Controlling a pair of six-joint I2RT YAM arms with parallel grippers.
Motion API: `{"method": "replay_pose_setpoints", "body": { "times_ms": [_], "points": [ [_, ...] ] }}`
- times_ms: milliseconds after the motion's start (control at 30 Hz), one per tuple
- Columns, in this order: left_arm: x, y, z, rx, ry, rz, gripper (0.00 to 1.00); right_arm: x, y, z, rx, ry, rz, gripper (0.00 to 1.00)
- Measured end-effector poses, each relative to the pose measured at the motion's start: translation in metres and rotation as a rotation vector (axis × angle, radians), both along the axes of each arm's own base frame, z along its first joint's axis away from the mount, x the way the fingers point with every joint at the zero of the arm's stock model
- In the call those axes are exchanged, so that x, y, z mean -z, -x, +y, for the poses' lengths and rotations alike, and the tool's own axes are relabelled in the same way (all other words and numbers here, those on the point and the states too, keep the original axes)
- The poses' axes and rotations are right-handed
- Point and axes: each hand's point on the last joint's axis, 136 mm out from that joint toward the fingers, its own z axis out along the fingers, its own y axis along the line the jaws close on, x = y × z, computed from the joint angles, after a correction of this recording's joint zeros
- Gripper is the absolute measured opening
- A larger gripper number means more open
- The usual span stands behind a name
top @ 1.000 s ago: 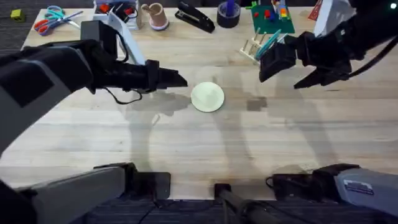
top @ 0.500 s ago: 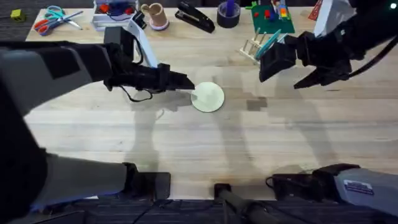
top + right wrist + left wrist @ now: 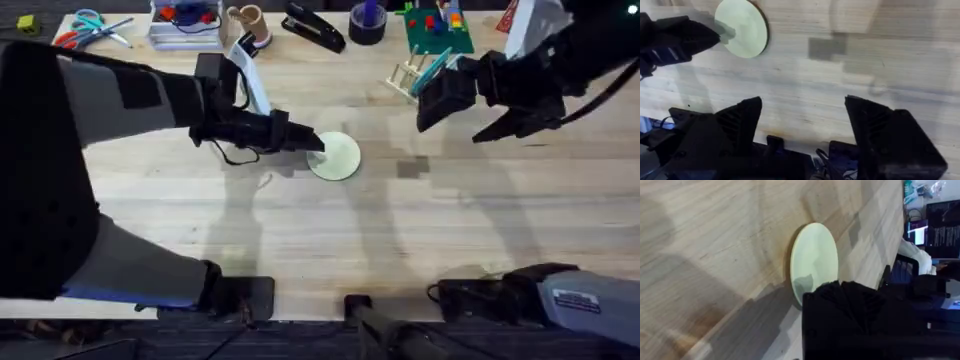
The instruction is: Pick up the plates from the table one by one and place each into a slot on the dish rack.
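Black fingers of the left gripper [image 3: 312, 143] sit at the near rim of a small, round, flat, pale cream-yellow plate [image 3: 336, 157], their tips overlapping its edge; they are closed, but whether they are pinching the rim cannot be told. The plate lies flat on the light wooden butcher-block table [image 3: 330, 235], directly ahead of that gripper.

To do this pick well, I judge that one finger should slide under the thin rim while the other comes down on top, since so flat a disc offers little else to grip. A firm pinch near the edge, then a tilt to upright, would suit a slot.

Beyond the plate, well apart from the left gripper, the right gripper [image 3: 455, 115] hangs above the table with its black jaws spread wide and nothing between them. Just beside it stands the small light wooden dish rack [image 3: 412, 77] with upright dowel pegs; a thin light blue plate [image 3: 432, 68] seems already propped in it.
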Motion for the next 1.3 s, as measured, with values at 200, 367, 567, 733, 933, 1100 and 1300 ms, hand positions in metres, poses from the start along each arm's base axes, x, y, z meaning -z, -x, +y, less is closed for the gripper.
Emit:
{"method": "replay_pose_setpoints", "body": {
  "times_ms": [200,367,567,733,933,1100,1300],
  "points": [
    [0.002,0.0,0.0,0.0,-0.001,0.003,0.043,0.0,0.0,0.0,0.0,0.0,0.0,0.995],
    [0.013,0.0,0.0,-0.001,-0.002,0.034,0.044,0.0,0.0,0.0,0.0,0.0,0.0,0.995],
    [0.03,0.0,-0.001,0.002,0.02,0.076,0.043,0.0,0.0,0.0,0.0,0.0,0.0,0.994],
    [0.032,0.001,-0.006,0.008,0.083,0.11,0.043,0.0,0.0,0.0,0.0,0.0,0.0,0.994],
    [0.03,0.001,-0.009,0.015,0.13,0.124,0.043,0.0,0.0,0.0,0.0,0.0,0.0,0.994],
    [0.03,0.001,-0.009,0.015,0.131,0.124,0.041,0.0,0.0,0.0,0.0,0.0,0.0,0.995],
    [0.031,0.0,-0.009,-0.001,0.126,0.149,0.042,0.0,0.0,0.0,0.0,0.0,-0.002,0.995]
  ]
}}
